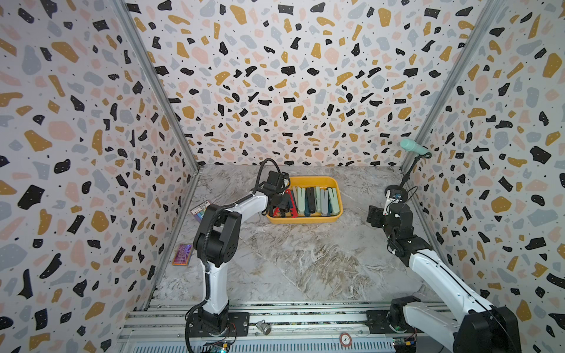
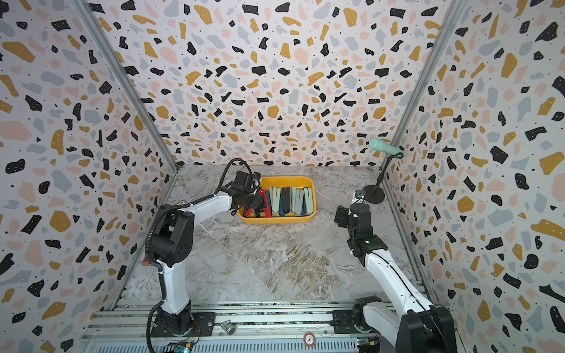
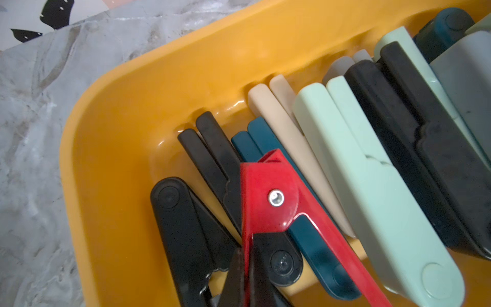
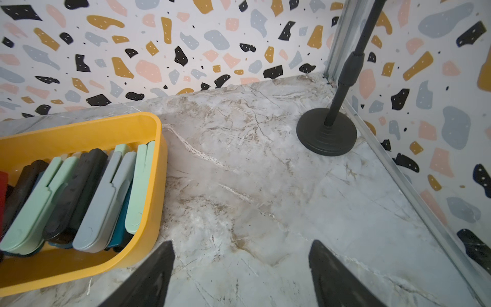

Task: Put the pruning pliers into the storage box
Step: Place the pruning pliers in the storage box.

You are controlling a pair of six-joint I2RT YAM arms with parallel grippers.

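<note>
My left claw (image 3: 246,275) is clenched on one thin arm of the red pliers (image 3: 268,191), a flat painted-metal tool with a bright rivet at its pivot. Its other arm slants away across the tools beneath. I cannot tell whether it rests on them. It sits at the left end of the storage box (image 1: 305,220), a glossy mustard-yellow plastic tray with rounded corners and low walls. The box stands toward the far edge of the table (image 1: 290,262), about midway along it.

The other pruning pliers (image 1: 316,200) fill the box. They are smooth matte pieces in black, dark teal, beige, mint and grey, packed side by side with their rounded pivot ends toward the near wall. Two black ones lie under the red tool, beside the box's left wall.

My right claw (image 4: 241,243) is released, its fingers spread wide above marble-patterned tabletop just off the box's right end. The near half of the table is open, veined surface.

In the far right corner a black round-based stand (image 4: 326,133) carries a mint microphone (image 1: 412,147), near my right arm. Along the left edge lie a rainbow-striped packet (image 1: 182,254) and a small card (image 1: 200,209), well apart from the box. Speckled walls (image 1: 275,76) close in three sides.
</note>
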